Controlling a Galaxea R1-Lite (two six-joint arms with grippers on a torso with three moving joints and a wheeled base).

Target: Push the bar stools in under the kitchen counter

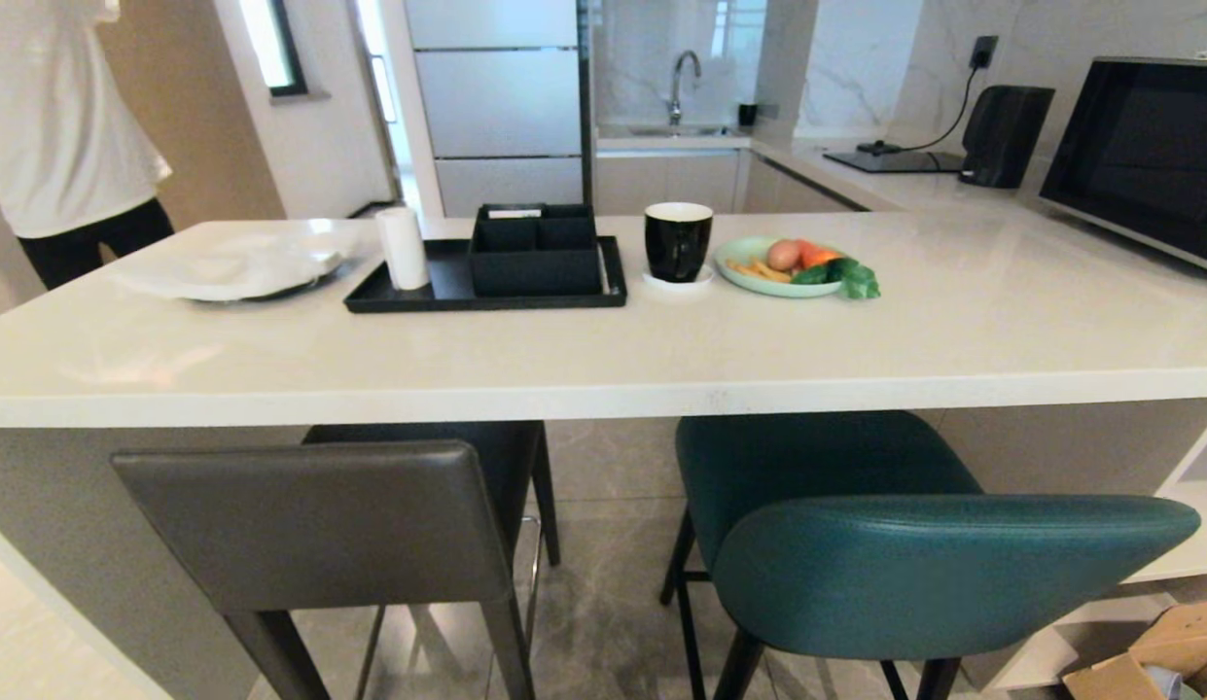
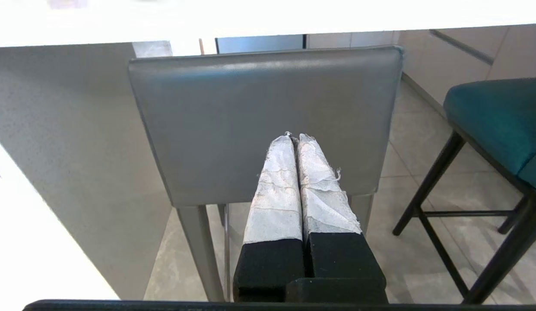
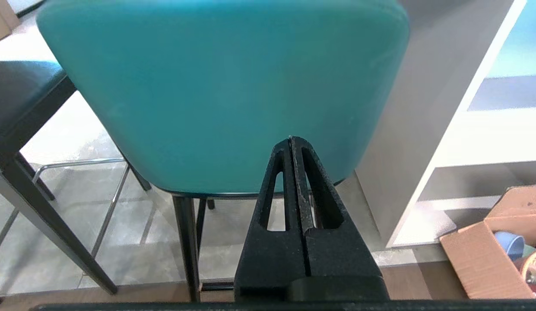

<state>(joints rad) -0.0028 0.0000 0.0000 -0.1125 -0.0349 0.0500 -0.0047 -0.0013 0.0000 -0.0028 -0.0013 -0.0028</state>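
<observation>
Two bar stools stand at the near edge of the white kitchen counter (image 1: 603,389). The dark grey stool (image 1: 321,520) is on the left, its seat partly under the slab. On the right is the teal stool (image 1: 939,574), its seat partly under the top too. My left gripper (image 2: 296,136) is shut, its white-wrapped tips pointing at the back of the grey stool (image 2: 259,121). Shut as well, my right gripper (image 3: 290,138) points at the curved back of the teal stool (image 3: 224,86). Whether either gripper touches a backrest is unclear. Neither arm shows in the head view.
On the counter sit a white plate (image 1: 238,267), a black tray (image 1: 399,297) with an organiser, a black mug (image 1: 677,241) and a green food plate (image 1: 749,274). A person (image 1: 63,136) stands far left. White shelves (image 3: 488,142) and a cardboard box (image 3: 483,259) lie right.
</observation>
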